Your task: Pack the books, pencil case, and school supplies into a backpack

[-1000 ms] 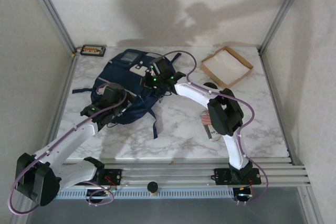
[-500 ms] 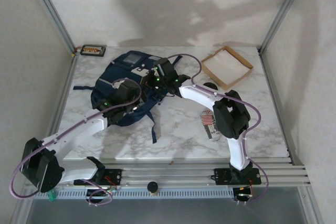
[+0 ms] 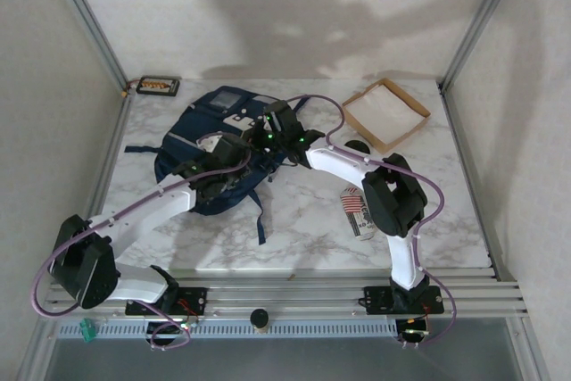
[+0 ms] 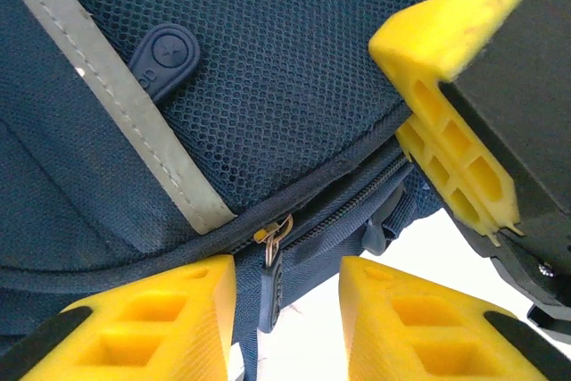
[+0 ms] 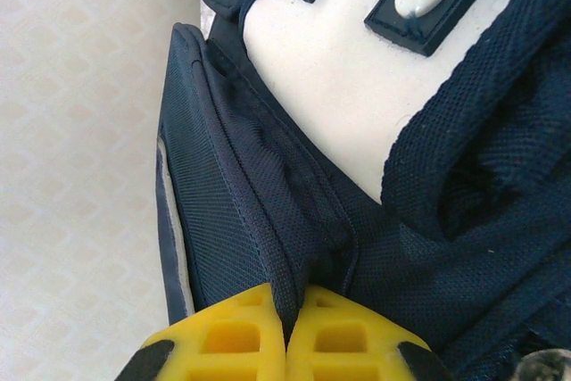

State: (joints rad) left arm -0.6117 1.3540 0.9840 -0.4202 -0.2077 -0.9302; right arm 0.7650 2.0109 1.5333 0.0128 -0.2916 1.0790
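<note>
White-veined marble bench (image 3: 312, 220), pale walls round it. Left tool (image 4: 285, 314) is open, its yellow pads (image 4: 152, 318) straddling the dark zipper pull (image 4: 272, 269) of the navy blue fabric backpack (image 3: 183, 151). It grips nothing, and we cannot tell if it touches. The pull hangs between the pads. The zip line runs across and up to the right, below the pale grey stripe (image 4: 134, 113). Right tool (image 5: 287, 332) is closed, pinching a fold of backpack mesh near the white-grey patch (image 5: 330, 104). The backpack lies flat at bench rear-left with both tools on it, and the left arm is nearer the pull. We judge the next move is to close on the pull and drag along the zip. Shallow cardboard tray (image 3: 385, 113) sits well apart, rear-right.
</note>
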